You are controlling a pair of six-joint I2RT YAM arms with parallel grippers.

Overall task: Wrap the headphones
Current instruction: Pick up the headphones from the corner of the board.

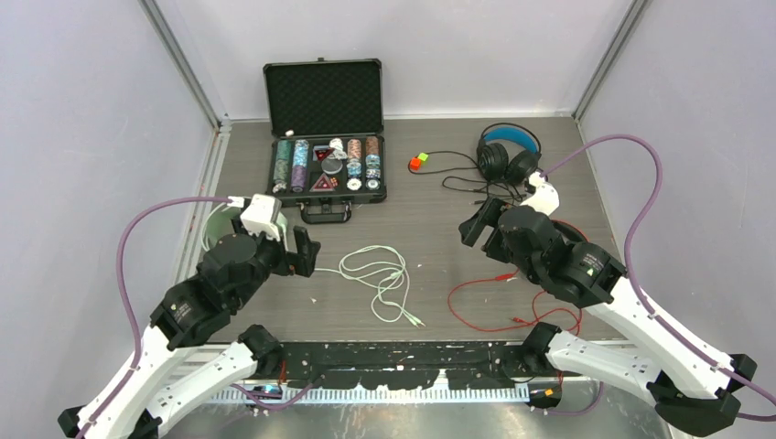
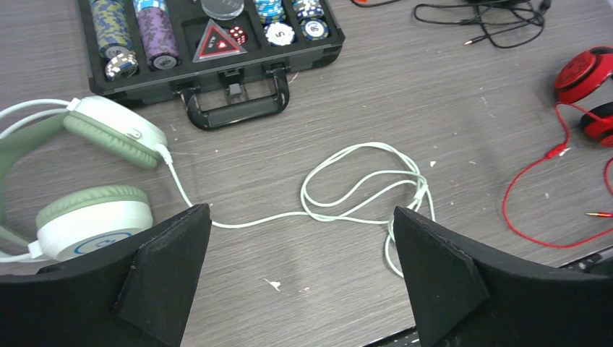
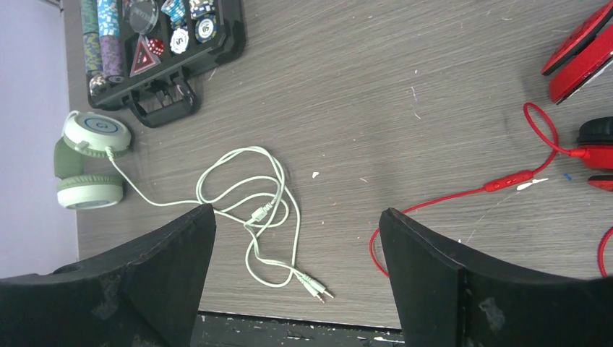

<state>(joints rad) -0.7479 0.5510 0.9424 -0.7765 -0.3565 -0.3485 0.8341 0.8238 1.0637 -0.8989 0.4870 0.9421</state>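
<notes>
Lying unwrapped on the surface: three sets, none held.
Mint-green headphones: seen at the left edge, beside the left arm; their pale cable is spread in loose loops mid-surface.
Red headphones: placed at the right side; the red cable is trailed toward the near edge.
Black headphones: set far right, with the black cable tangled beside them.
Left jaws: spread wide above the pale cable, nothing gripped.
Right jaws: spread wide, nothing gripped.
Chip case: opened at the far side.
</notes>
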